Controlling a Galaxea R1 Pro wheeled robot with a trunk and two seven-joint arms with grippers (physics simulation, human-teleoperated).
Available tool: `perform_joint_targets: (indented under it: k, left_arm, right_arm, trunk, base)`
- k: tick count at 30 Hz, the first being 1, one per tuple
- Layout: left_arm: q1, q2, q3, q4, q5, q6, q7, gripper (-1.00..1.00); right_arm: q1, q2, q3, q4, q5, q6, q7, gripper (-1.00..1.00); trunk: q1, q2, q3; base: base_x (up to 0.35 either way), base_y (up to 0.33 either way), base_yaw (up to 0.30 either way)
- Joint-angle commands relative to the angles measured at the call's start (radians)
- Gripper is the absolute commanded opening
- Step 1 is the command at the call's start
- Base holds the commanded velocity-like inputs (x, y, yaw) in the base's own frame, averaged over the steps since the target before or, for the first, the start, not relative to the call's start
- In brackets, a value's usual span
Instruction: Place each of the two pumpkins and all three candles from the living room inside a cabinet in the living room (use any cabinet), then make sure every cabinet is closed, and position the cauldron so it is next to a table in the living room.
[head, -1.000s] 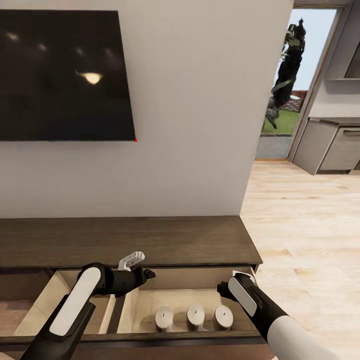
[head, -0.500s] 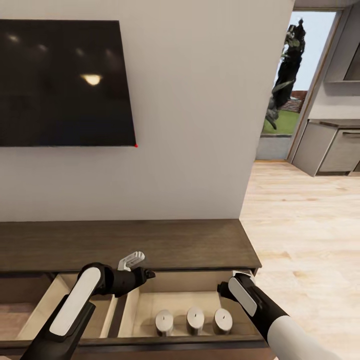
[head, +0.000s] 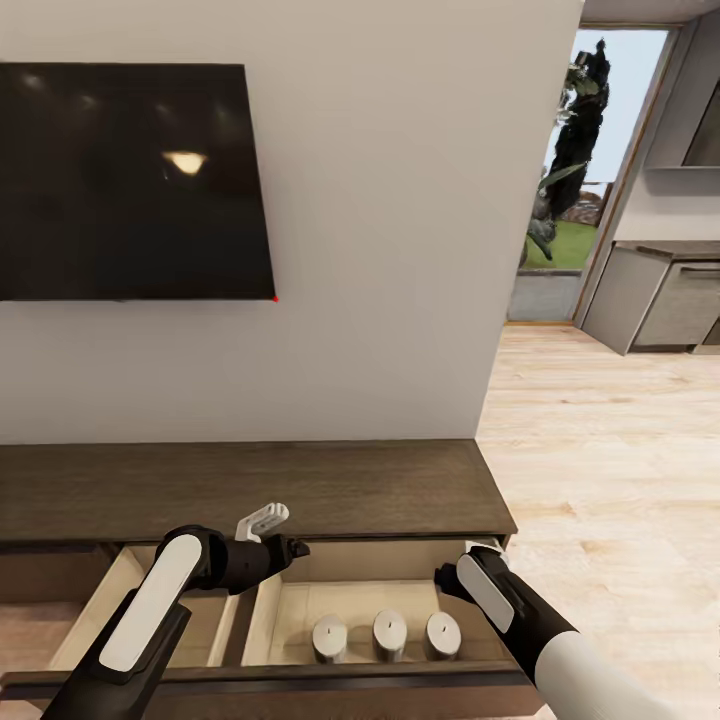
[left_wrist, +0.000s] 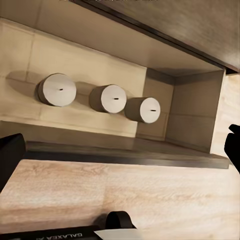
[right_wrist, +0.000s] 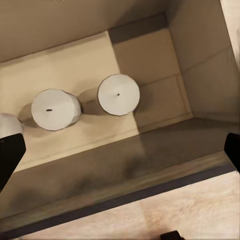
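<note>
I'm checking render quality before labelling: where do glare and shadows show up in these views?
Head view: the television reflects a bright ceiling-light glare spot. Left wrist view: each of the three candles casts a soft shadow on the pale drawer floor. Right wrist view: the drawer front rim looks dim and smudgy.

Even soft light, screen glare

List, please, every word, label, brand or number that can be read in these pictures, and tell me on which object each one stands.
"GALAXEA A…", upside down and cut off by the picture's edge, on the black strip of the robot's left arm in the left wrist view.
No other text: the three white cylindrical candles, the long dark-brown wood cabinet and the black wall television carry none.
</note>
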Motion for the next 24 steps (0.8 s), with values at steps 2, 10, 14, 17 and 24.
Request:
perform_joint_targets:
  k: [2,10,14,17,24]
  left_arm:
    - [-0.001,0.001,-0.001,-0.001,0.009,0.0,0.011,1.0]
    - [-0.001,0.0,-0.001,-0.001,0.01,0.0,0.011,1.0]
    - [-0.001,0.0,-0.001,-0.001,0.01,0.0,0.011,1.0]
    - [-0.001,0.0,-0.001,-0.001,0.01,0.0,0.011,1.0]
    - [-0.001,0.0,-0.001,-0.001,0.01,0.0,0.011,1.0]
  right_arm:
    - [-0.001,-0.001,0.006,-0.001,-0.009,0.002,-0.009,1.0]
    - [-0.001,-0.002,0.006,-0.002,-0.009,0.002,-0.009,1.0]
    - [-0.001,-0.002,0.006,-0.002,-0.009,0.002,-0.009,1.0]
    - [-0.001,-0.002,0.006,-0.002,-0.009,0.002,-0.009,1.0]
    - [-0.001,-0.002,0.006,-0.002,-0.009,0.002,-0.009,1.0]
  trunk:
    - [-0.008,0.014,0.005]
    - [-0.039,0.07,0.03]
    - [-0.054,0.098,0.043]
    - [-0.065,0.119,0.052]
    - [-0.092,0.168,0.074]
  base:
    - [-0.168,0.0,0.0]
    - [-0.056,0.0,0.0]
    - [-0.005,0.0,0.0]
    - [-0.051,0.007,0.0]
    - [-0.135,0.037,0.0]
